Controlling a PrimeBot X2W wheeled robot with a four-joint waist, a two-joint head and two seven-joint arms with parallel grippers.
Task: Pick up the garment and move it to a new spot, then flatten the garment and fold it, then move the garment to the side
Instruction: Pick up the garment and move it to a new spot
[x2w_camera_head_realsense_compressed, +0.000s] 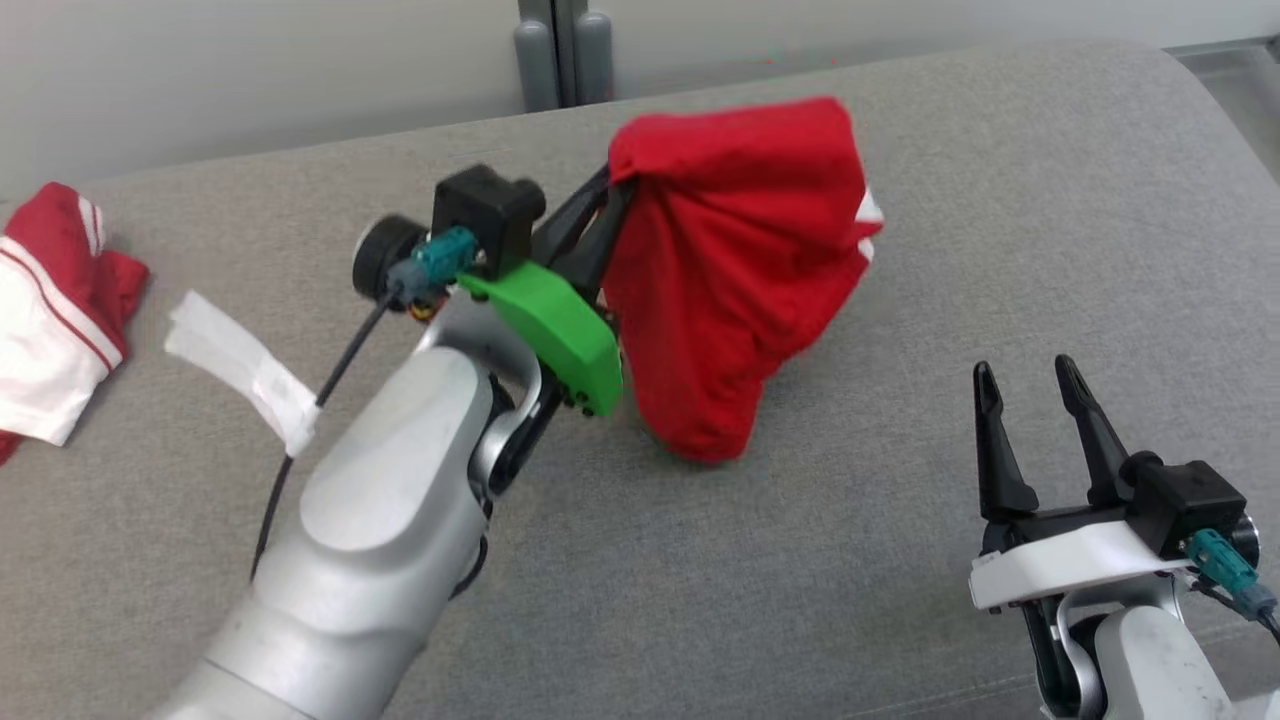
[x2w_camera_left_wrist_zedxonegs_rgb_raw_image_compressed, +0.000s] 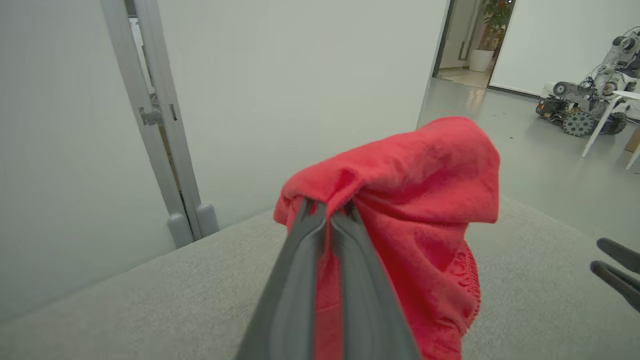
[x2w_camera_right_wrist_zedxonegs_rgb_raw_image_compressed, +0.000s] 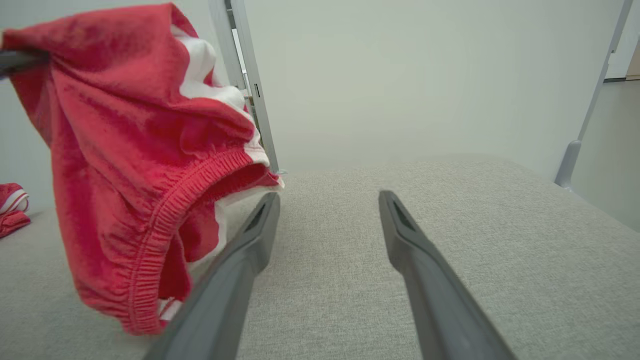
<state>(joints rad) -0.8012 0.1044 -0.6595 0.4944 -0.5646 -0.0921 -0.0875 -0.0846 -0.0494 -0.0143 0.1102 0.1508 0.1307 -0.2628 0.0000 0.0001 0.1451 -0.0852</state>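
The garment (x2w_camera_head_realsense_compressed: 735, 270) is red with white trim and an elastic waistband, and it hangs bunched in the air over the grey cushion (x2w_camera_head_realsense_compressed: 850, 560). My left gripper (x2w_camera_head_realsense_compressed: 612, 195) is shut on its upper left edge and holds it up; the wrist view shows the two fingers pinched on the red cloth (x2w_camera_left_wrist_zedxonegs_rgb_raw_image_compressed: 400, 200). The garment's lowest fold (x2w_camera_head_realsense_compressed: 705, 445) hangs just above or on the cushion. My right gripper (x2w_camera_head_realsense_compressed: 1030, 385) stands open at the lower right, apart from the garment. From the right wrist the garment (x2w_camera_right_wrist_zedxonegs_rgb_raw_image_compressed: 135, 165) hangs to the left of my open fingers (x2w_camera_right_wrist_zedxonegs_rgb_raw_image_compressed: 255, 235).
A second red and white garment (x2w_camera_head_realsense_compressed: 55, 300) lies bunched at the cushion's far left edge. A strip of white tape (x2w_camera_head_realsense_compressed: 240, 365) wraps my left arm's cable. A wall and grey posts (x2w_camera_head_realsense_compressed: 562, 55) stand behind the cushion. Another robot (x2w_camera_left_wrist_zedxonegs_rgb_raw_image_compressed: 585, 107) is parked across the floor.
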